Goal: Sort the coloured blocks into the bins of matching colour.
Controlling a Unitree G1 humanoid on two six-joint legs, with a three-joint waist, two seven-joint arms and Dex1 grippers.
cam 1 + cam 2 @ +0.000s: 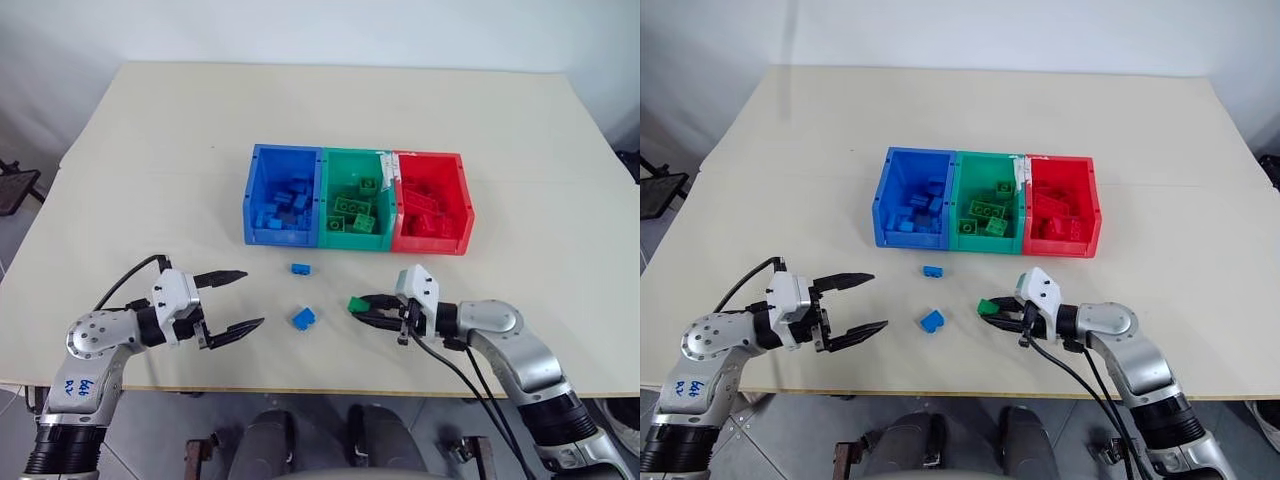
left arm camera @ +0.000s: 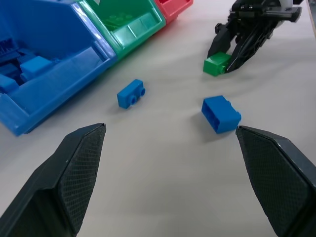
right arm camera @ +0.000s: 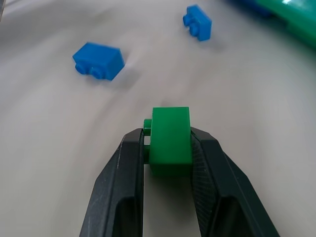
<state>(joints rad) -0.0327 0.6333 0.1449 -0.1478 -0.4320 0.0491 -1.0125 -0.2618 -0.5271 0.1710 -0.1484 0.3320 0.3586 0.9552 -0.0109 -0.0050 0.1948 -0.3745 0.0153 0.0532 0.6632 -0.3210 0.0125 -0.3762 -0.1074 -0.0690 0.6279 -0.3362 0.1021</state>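
A green block (image 3: 170,136) sits between the fingers of my right gripper (image 1: 366,308), which is shut on it low over the table, in front of the green bin (image 1: 355,203). Two blue blocks lie loose on the table: a small one (image 1: 300,268) near the blue bin (image 1: 283,195) and a larger one (image 1: 304,318) closer to me. To the left of them my left gripper (image 1: 240,300) stands open with nothing in it. The red bin (image 1: 432,203) completes the row; each bin holds blocks of its own colour.
The three joined bins stand in the middle of the beige table (image 1: 150,150). The table's near edge runs just below both grippers. A black cable (image 1: 125,280) loops from my left wrist.
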